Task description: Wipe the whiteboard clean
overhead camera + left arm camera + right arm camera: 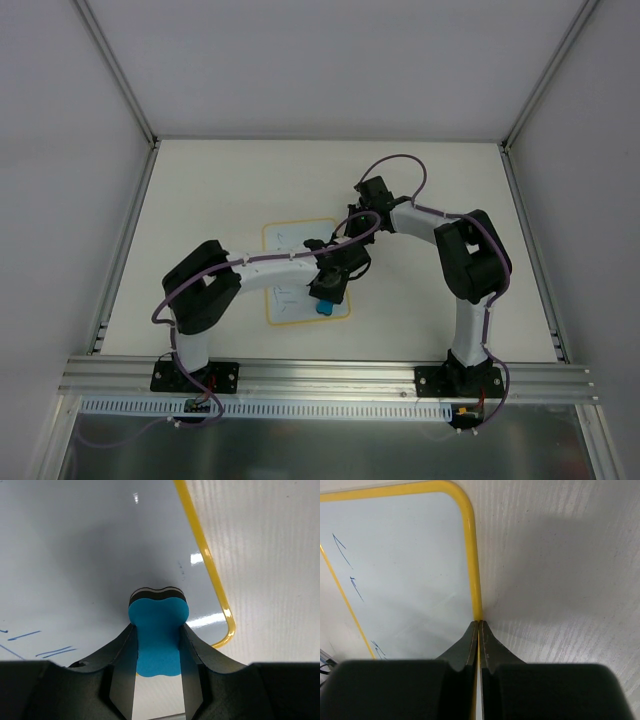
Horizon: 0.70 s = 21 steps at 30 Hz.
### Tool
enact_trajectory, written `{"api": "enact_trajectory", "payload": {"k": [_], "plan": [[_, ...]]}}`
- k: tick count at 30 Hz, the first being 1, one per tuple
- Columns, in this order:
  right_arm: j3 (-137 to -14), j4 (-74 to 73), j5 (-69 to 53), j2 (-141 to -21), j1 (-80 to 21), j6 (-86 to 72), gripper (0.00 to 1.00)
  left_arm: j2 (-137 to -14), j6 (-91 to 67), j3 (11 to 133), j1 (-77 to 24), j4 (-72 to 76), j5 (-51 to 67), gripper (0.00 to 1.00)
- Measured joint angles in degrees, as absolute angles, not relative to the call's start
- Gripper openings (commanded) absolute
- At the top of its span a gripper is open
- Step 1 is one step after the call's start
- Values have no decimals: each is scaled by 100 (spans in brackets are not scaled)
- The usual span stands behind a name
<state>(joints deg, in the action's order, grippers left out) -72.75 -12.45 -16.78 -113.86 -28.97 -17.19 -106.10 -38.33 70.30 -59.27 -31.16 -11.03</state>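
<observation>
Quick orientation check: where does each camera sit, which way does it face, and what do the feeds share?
Top external: fixed above and behind the bases, looking down on the table; both arms show, meeting over the whiteboard.
Left wrist: looks down along the left claw, shut on the blue eraser over the board.
Right wrist: looks down past the shut right claw at the board's yellow edge.
Shared: both wrist views show the whiteboard's blue marks and yellow border.
</observation>
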Motion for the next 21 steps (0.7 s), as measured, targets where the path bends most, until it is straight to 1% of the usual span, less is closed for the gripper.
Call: {"api": "enact_trajectory", "payload": {"k": [6, 12, 21], "plan": [[-7275, -1245, -1678, -11386, -2897, -1730, 0, -10978, -3723, 7590, -5911, -3723, -1441, 0], [-7275, -1245, -1688, -11386, -2897, -1737, 0, -11225, -3625, 7990, -5795, -3946, -1702, 0], [-7275, -1262, -1728, -11389, -2860, -1756, 0, -11579, -3496, 8512, -5752, -4191, -1675, 0]]}}
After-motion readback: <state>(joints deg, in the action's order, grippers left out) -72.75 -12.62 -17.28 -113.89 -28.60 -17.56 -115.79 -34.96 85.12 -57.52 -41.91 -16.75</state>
